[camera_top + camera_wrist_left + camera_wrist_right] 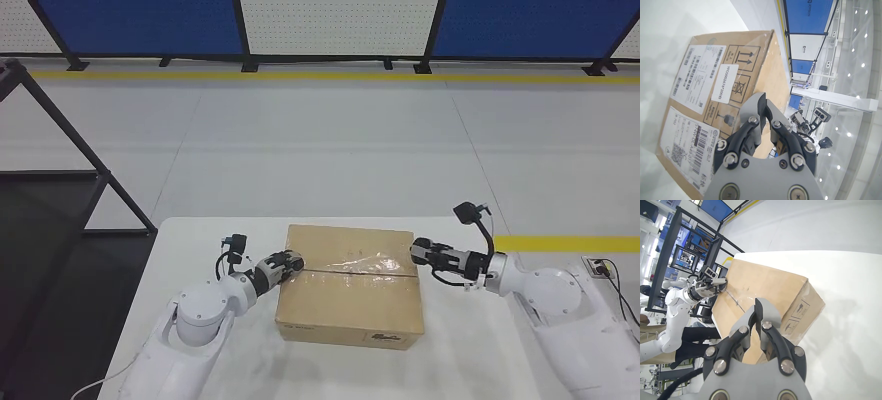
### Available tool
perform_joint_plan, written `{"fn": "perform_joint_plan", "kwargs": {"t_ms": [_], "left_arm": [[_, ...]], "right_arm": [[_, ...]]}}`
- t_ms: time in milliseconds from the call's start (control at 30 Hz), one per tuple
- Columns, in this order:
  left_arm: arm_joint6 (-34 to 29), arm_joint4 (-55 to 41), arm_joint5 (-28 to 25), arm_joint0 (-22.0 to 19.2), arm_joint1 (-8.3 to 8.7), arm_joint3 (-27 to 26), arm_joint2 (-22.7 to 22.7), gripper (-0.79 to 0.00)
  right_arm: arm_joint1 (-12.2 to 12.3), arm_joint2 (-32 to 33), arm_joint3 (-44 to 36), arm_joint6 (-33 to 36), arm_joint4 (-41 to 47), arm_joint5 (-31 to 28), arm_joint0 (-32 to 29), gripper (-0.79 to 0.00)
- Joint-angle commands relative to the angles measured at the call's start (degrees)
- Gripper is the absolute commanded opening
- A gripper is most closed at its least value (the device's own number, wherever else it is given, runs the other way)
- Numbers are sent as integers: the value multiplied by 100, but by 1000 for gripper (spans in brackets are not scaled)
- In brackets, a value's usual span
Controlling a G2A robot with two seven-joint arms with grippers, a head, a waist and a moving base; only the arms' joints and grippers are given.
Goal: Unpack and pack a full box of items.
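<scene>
On the table (190, 260), the taped box (350, 305) sits closed at mid-width. At the left end of its top seam (350, 268) is the left gripper (294, 264), pinched closed; the right gripper (417, 246), likewise clenched, is at the right end. Beyond stand blue panels (140, 25).

White arms (205, 310), grey screw-studded tools (765, 100).
</scene>
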Motion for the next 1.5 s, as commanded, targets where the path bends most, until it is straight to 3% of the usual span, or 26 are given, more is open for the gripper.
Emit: {"fn": "perform_joint_plan", "kwargs": {"t_ms": [0, 833, 1467], "left_arm": [[-7, -6, -13, 5, 2, -6, -8, -785], [-254, -303, -200, 142, 34, -105, -178, -785], [-348, -741, -499, 456, 88, -343, -513, -785]], "right_arm": [[3, 5, -190, -34, 5, 85, -45, -785], [-10, -159, -2012, -53, 264, 792, -204, -785], [-113, -517, -2402, -116, 492, 1102, 127, -785]]}}
